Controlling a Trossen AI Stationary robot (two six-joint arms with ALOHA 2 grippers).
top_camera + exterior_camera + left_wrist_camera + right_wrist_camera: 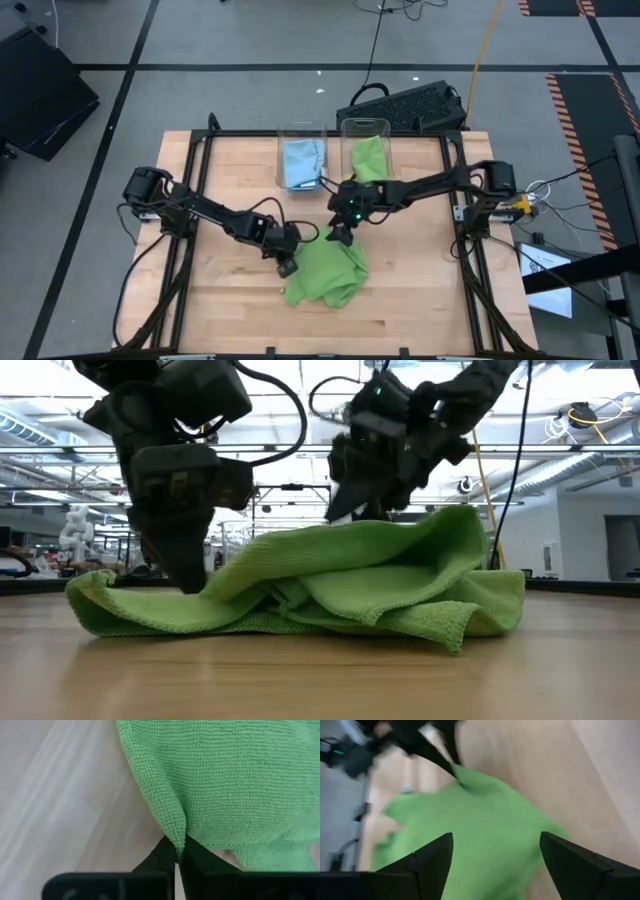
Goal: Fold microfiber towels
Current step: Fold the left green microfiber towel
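Three soft microfiber towels are in sight: one lime-green cloth (326, 272) lying rumpled on the pale wooden table (230, 310) at about six o'clock from the table's centre, plus one light blue cloth (302, 162) and a second green cloth (369, 157), each sitting in its own clear plastic bin (301, 132) at twelve o'clock (two bins, standing side by side).

The left gripper (176, 862) is closed on the rumpled cloth's hem, at the heap's ten o'clock edge, with a pinch of green pile showing between its dark fingers. The right gripper (495, 852) hangs spread wide just above the heap's twelve o'clock edge, holding nothing.

That cloth looks light and limp: it slumps into loose overlapping folds and would likely sag from any single grip, though its nubby weave should not slip between the pads. A sensible hold is on the stitched hem, near a corner, with one gripper at each of two neighbouring corners so that it hangs flat.
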